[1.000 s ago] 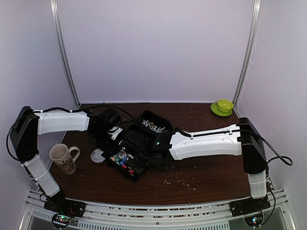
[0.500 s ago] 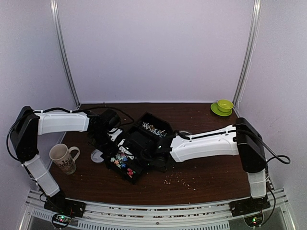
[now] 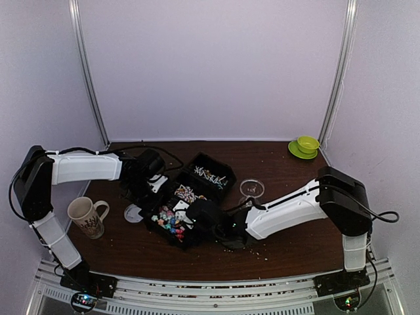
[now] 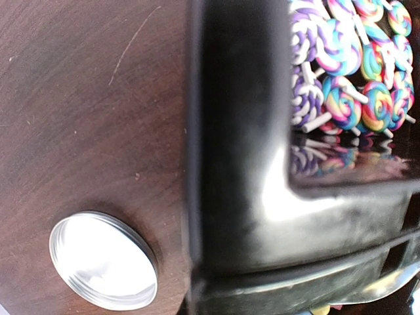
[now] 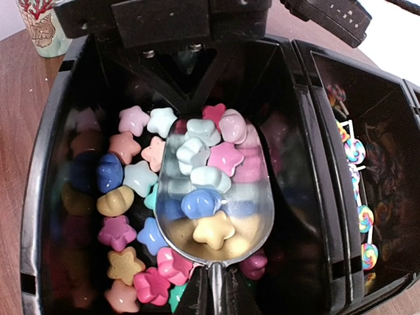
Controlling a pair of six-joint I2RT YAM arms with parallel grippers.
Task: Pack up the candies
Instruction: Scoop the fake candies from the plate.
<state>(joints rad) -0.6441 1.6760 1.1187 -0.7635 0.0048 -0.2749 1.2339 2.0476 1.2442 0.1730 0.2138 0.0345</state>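
Note:
A black tray with compartments lies mid-table. Its near compartment holds chunky pastel star candies, seen close in the right wrist view. My right gripper is shut on the handle of a metal scoop, which sits low in that compartment with several candies in it; its jaws pinch the thin handle. Swirl lollipops fill the middle compartment. Thin white sticks lie in the far one. My left gripper clamps the tray's left wall, as the right wrist view shows.
A round metal lid lies left of the tray, and it shows in the left wrist view. A patterned mug stands at the left edge. A clear glass stands right of the tray. A green cup on a saucer sits at the back right. Pale crumbs dot the front.
My right arm has turned its gripper, keeping the scoop at the near compartment. The middle compartment and the glass, covered before, now show. The left arm has held still.

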